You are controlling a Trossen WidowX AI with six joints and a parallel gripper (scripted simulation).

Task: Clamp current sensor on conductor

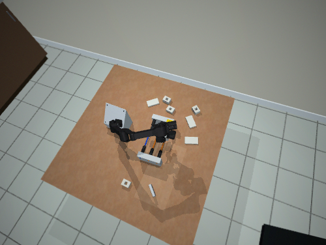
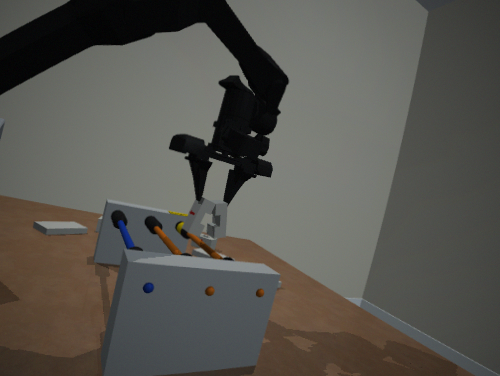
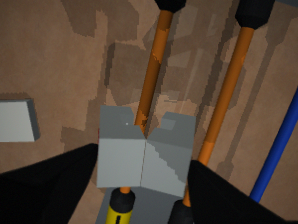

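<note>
My gripper (image 2: 214, 202) (image 3: 143, 159) is shut on the open current sensor (image 2: 198, 214) (image 3: 120, 162), a light grey hinged body. Its two halves spread downward. It hangs over the outer orange conductor (image 1: 163, 146) (image 2: 202, 244) (image 3: 152, 65), which runs beneath the gap between the halves in the wrist view. I cannot tell whether the halves reach down around it. A yellow marker sleeve (image 3: 118, 212) sits at this conductor's end; its lettering is not readable. A red mark (image 2: 192, 213) shows on one sensor half, but its arrow direction cannot be read.
The middle orange conductor (image 2: 167, 241) (image 3: 227, 87) and blue conductor (image 2: 126, 235) (image 3: 277, 145) run alongside, between the near block (image 1: 150, 158) (image 2: 190, 320) and far block (image 2: 106, 245). White slabs (image 1: 191, 141) (image 1: 190, 121) and several small square blocks (image 1: 126, 183) lie around.
</note>
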